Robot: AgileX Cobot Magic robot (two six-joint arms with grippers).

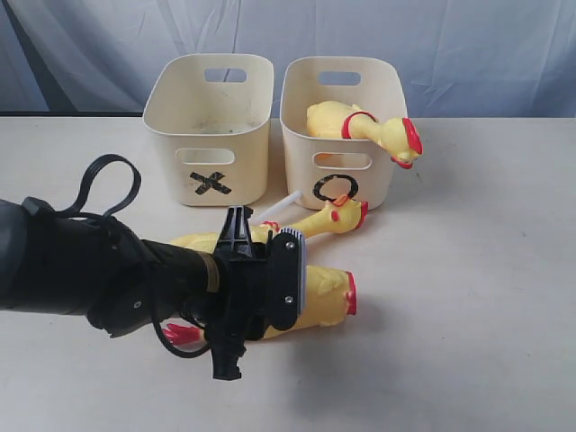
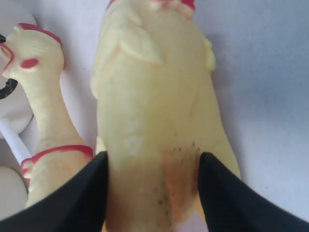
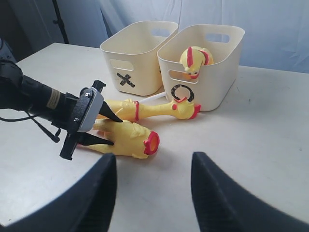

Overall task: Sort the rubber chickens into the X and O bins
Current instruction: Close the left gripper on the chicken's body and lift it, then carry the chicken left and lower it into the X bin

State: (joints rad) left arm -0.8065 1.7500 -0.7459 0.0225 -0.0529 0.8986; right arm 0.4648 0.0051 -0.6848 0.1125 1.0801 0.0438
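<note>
Headless chicken point(image 1: 324, 297) on the table point(image 1: 486, 342), in front of the O bin point(image 1: 378, 171), already grabbed

Left pincer point(image 2: 153, 159) has its jaws closed on the body; I'd lift clear of the whole chicken point(image 1: 333, 219) lying between it and the bin. Right pincer point(image 3: 153, 157) hangs spread, empty.

Pale cream tabletop point(image 1: 486, 297), matte and bare on its right half. At the far centre stand two cream tubs side by side: the X bin point(image 1: 243, 175) on the left, the O bin point(image 1: 378, 175) on the right. Near the O bin lies a long chicken with head point(image 1: 335, 219), a white stick point(image 1: 274, 210) just beside it; nearer still lies a headless chicken point(image 1: 326, 295).
</note>
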